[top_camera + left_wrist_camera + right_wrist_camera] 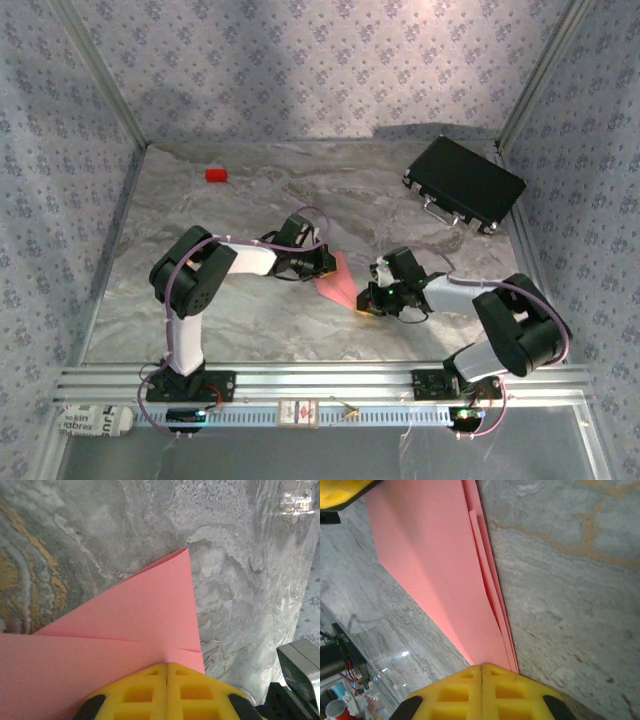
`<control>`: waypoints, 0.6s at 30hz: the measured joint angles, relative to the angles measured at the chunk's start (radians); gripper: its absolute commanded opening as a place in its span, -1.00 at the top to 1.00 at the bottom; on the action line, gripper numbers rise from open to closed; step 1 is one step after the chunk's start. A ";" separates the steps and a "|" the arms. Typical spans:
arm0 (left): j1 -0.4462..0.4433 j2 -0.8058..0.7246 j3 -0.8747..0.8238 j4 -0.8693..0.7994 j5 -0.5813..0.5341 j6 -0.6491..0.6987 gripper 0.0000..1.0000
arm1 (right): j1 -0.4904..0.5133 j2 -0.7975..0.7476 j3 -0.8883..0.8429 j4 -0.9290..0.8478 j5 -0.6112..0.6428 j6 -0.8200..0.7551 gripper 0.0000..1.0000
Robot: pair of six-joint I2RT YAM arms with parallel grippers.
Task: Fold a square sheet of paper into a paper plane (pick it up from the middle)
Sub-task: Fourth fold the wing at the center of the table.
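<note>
Left pincer and right pincer each press on the paper plane, closed tight; packet lettering blurred.

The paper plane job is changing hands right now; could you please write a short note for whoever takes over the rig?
Left gripper: shut, pressing on the wide end of the pink paper.
Right gripper: shut, pressing on its narrow, pointed end.
Paper: mid-table between the two arms; I cannot tell whether it rests on the surface.
Done: the sheet is folded into a long, layered point.
Left: probably the last wing folds and creasing, then release.
The red block and black case lie at the far side, apart from the work.
</note>
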 measured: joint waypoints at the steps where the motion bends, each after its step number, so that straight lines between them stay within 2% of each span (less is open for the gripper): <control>1: 0.000 0.000 0.000 0.000 0.001 0.000 1.00 | -0.006 -0.011 -0.014 0.007 -0.008 0.002 0.94; 8: 0.000 0.000 -0.007 0.013 0.003 -0.003 1.00 | -0.081 -0.112 -0.093 -0.040 -0.063 0.008 0.91; 9: 0.001 0.000 -0.008 0.015 0.003 -0.003 1.00 | -0.090 -0.131 -0.096 -0.070 -0.061 0.008 0.87; 14: 0.005 0.000 -0.022 0.045 0.014 -0.026 1.00 | -0.106 -0.266 -0.095 -0.173 -0.043 0.019 0.39; 18: 0.007 -0.005 -0.043 0.079 0.013 -0.059 1.00 | -0.106 -0.303 -0.087 -0.187 -0.032 0.061 0.33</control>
